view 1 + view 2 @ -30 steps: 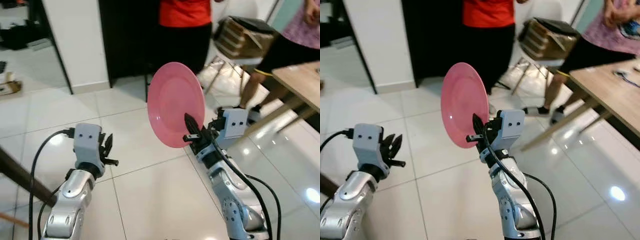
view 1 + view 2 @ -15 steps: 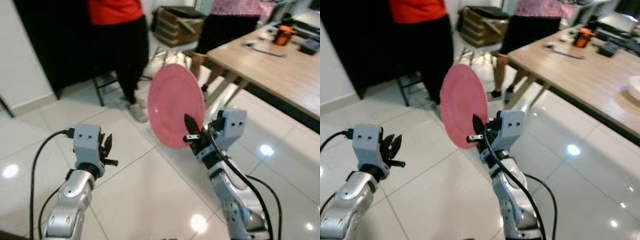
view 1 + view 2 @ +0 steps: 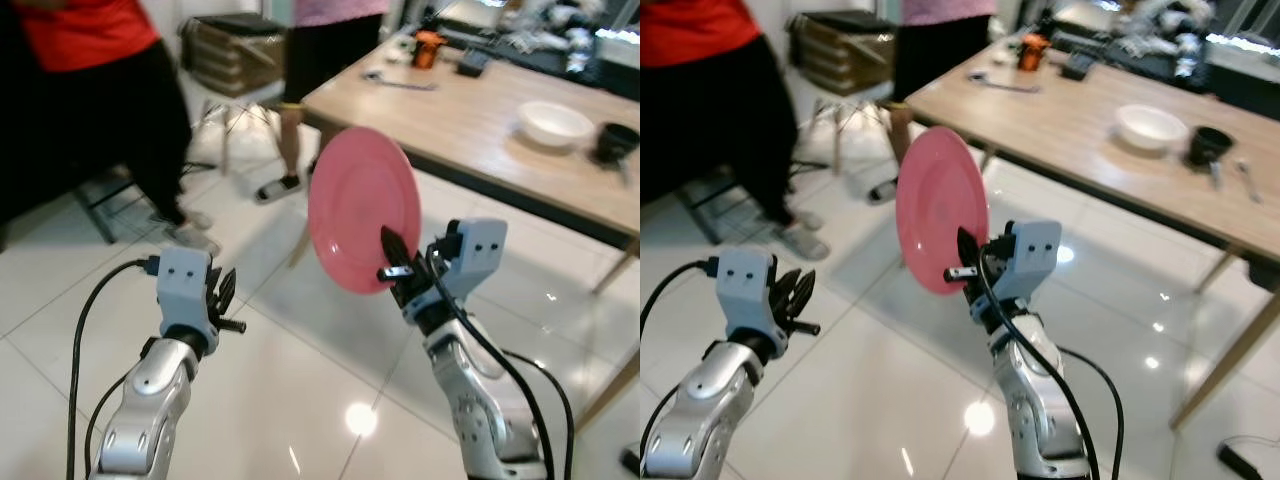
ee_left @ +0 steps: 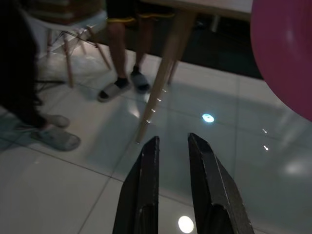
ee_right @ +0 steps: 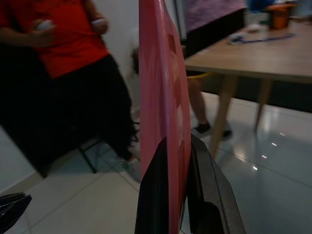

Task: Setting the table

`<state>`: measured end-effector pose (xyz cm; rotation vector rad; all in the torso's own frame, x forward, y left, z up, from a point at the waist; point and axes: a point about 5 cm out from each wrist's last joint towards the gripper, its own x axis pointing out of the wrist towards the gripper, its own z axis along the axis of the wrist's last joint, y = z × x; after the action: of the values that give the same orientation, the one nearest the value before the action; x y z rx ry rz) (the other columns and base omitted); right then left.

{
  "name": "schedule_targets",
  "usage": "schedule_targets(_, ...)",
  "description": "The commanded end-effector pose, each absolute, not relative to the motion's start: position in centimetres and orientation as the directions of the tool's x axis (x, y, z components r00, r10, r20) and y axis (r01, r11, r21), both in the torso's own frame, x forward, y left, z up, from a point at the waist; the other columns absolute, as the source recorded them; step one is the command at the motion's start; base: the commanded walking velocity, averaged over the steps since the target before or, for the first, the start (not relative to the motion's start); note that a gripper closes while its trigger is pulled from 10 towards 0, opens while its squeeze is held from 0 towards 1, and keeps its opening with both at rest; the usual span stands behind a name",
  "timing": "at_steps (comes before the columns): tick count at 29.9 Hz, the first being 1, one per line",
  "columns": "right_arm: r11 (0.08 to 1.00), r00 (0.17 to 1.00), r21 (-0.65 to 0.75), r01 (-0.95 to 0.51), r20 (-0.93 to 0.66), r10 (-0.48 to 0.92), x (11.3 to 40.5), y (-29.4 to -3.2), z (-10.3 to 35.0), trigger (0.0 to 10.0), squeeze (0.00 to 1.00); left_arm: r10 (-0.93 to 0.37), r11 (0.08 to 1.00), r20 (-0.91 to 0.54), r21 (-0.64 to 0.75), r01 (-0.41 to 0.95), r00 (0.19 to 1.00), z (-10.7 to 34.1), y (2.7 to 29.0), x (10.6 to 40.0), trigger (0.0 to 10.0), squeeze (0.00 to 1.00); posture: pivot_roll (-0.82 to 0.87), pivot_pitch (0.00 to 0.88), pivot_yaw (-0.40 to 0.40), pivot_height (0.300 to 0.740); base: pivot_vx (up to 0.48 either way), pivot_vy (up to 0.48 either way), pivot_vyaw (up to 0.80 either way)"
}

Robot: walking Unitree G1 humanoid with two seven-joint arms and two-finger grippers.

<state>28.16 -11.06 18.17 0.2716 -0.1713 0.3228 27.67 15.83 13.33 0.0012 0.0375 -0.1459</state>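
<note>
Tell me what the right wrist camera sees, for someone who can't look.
The right hand grips a round pink plate upright by its edge. Behind stand a person in a red shirt and a light wooden table.

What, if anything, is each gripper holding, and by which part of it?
The right gripper holds a pink plate upright, its two fingers pinching the plate's lower rim, one on each face. The left gripper holds nothing.
</note>
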Motion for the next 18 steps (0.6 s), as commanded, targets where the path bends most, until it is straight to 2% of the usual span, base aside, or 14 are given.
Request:
schedule_targets(1,0.910,0.933,0.240,-0.338,0.210,0.291,28.04,-10.99,18.14,10.0,0.00,-0.145,0.989,-0.058,0.000,0.145,0.988,12.95,15.90,27.50,10.0,0.00,-0.03,0.041,0.029,0.740,0.000,0.000,-0.80)
schedule_targets(18,0.910,0.935,0.243,-0.334,0.208,0.288,28.04,-10.94,18.13,10.0,0.00,-0.136,0.991,-0.063,-0.003,0.136,0.989,12.97,15.95,27.57,10.0,0.00,-0.03,0.042,0.031,0.740,0.000,0.000,-0.80)
